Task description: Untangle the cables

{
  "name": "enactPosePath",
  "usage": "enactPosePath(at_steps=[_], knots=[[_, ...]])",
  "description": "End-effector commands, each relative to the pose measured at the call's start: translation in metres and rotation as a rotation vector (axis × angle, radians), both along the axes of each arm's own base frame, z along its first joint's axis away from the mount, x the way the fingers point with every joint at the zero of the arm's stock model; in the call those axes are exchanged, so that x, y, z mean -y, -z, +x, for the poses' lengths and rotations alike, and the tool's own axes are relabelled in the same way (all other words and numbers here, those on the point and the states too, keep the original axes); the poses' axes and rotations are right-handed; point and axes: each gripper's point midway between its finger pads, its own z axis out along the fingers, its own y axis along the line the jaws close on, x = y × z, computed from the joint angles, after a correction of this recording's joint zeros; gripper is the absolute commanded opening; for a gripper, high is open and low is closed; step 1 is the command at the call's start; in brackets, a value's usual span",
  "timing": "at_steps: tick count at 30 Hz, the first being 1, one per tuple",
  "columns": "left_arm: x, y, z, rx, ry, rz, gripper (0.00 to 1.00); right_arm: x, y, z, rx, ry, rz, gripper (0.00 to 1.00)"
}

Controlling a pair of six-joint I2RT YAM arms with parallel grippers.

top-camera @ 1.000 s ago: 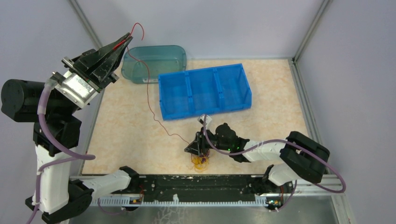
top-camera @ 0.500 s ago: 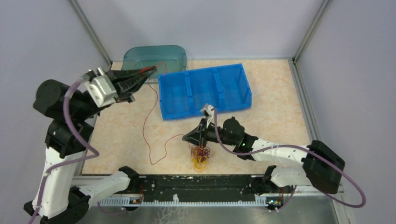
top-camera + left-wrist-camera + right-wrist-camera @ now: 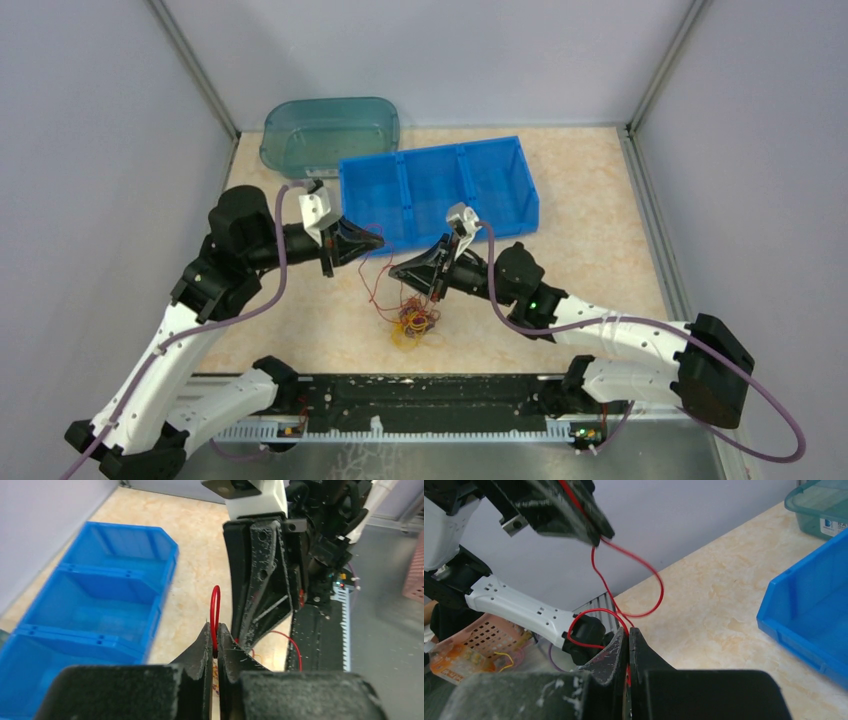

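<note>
Two pinches on one red cable (image 3: 215,605).
Your left gripper (image 3: 214,630) is clamped on a loop of it, and your right gripper (image 3: 628,632) is closed on the same strand nearer the clump (image 3: 415,322), likely to anchor it while the strand is drawn free. Slack arcs between the tips. The clump lies on the table (image 3: 600,250), near the blue bin (image 3: 440,195).
</note>
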Motion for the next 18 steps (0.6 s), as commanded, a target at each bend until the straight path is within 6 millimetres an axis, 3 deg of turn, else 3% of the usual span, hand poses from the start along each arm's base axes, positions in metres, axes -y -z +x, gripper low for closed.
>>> enactPosePath(at_steps=[1, 7, 15, 18], knots=[[0.003, 0.011, -0.025, -0.096, 0.096, -0.007, 0.09, 0.006, -0.046, 0.009, 0.091, 0.055, 0.103, 0.00], [0.004, 0.023, -0.037, -0.168, 0.154, 0.023, 0.19, 0.009, -0.044, 0.016, 0.113, 0.099, 0.076, 0.00], [0.004, 0.061, -0.034, -0.297, 0.122, 0.073, 0.34, 0.003, -0.041, 0.018, 0.106, 0.093, 0.067, 0.00], [0.004, 0.066, -0.030, -0.296, 0.102, 0.070, 0.47, 0.003, -0.039, 0.019, 0.109, 0.092, 0.058, 0.00]])
